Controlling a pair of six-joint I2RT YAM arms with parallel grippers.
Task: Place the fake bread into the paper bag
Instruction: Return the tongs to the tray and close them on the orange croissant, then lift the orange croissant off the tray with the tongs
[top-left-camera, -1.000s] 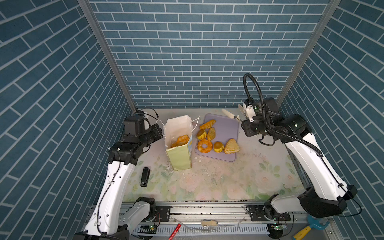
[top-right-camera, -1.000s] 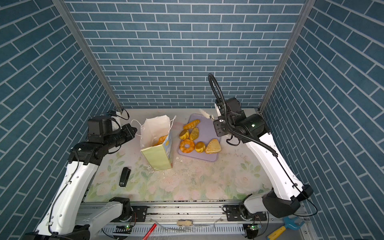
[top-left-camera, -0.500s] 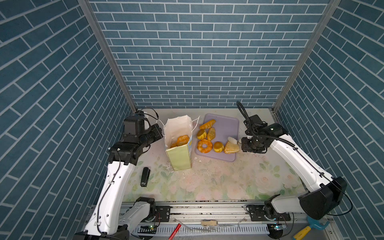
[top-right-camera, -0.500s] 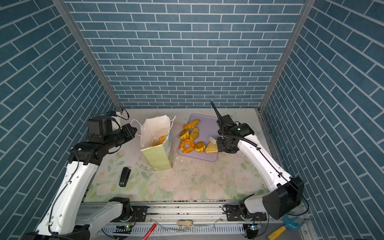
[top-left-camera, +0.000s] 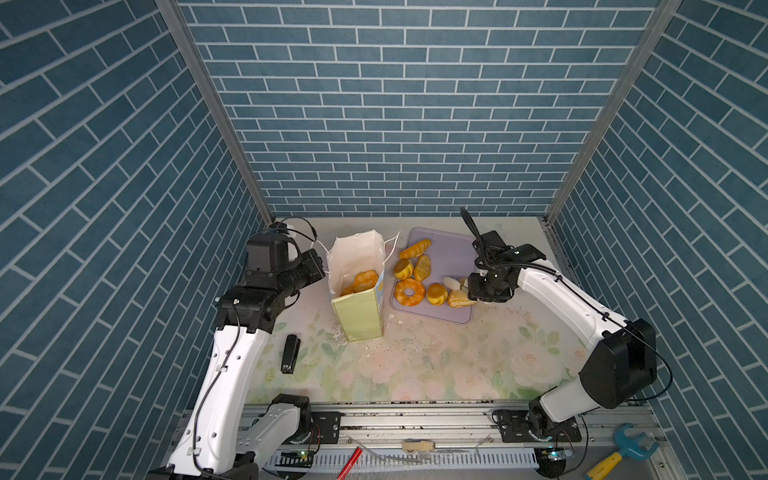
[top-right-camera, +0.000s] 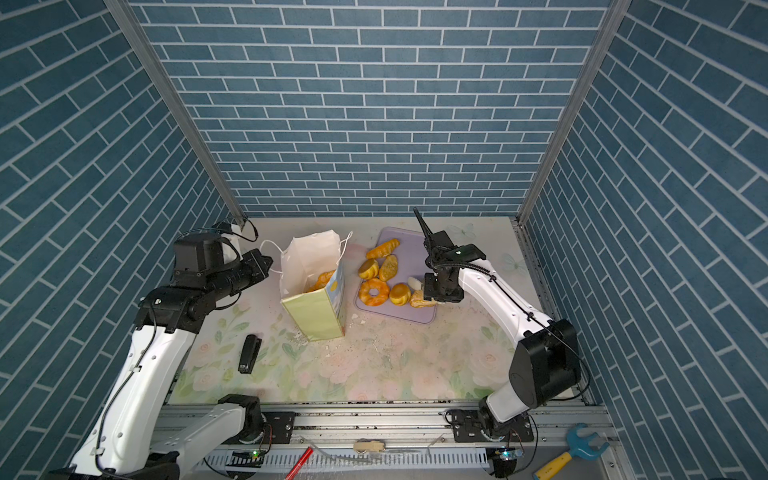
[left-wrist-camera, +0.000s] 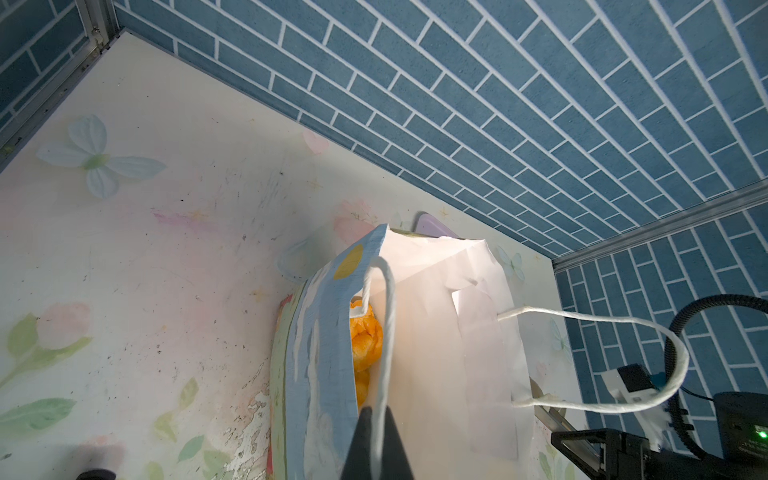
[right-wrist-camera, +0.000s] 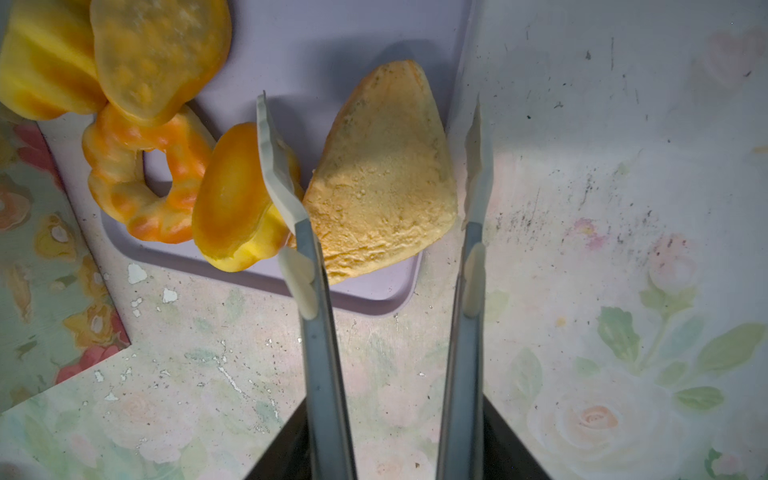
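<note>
The paper bag (top-left-camera: 358, 309) (top-right-camera: 316, 316) stands upright left of a lilac tray (top-left-camera: 455, 253). At least two fake bread pieces lie inside the bag. My left gripper (left-wrist-camera: 377, 415) (top-left-camera: 318, 264) is shut on the bag's white cord handle (left-wrist-camera: 388, 332). On the tray lie a ring doughnut (top-left-camera: 409, 292) (right-wrist-camera: 137, 183), a round bun (top-left-camera: 437, 294) (right-wrist-camera: 232, 199), a long loaf (top-left-camera: 414, 248) and a triangular piece (top-left-camera: 459, 300) (right-wrist-camera: 382, 178). My right gripper (right-wrist-camera: 370, 102) (top-left-camera: 478, 296) is open and low. Its fingers straddle the triangular piece, one beside the round bun, one outside the tray's rim.
A black stapler (top-left-camera: 290, 353) lies on the flowered table near the left arm. White flakes (top-left-camera: 374, 338) are scattered in front of the bag. Blue brick walls close in three sides. A toy wrench (top-left-camera: 623, 449) lies beyond the front rail.
My right arm came down from high at the back of the tray to the triangular piece, and its jaws spread wider. The left arm and the bag have not moved.
</note>
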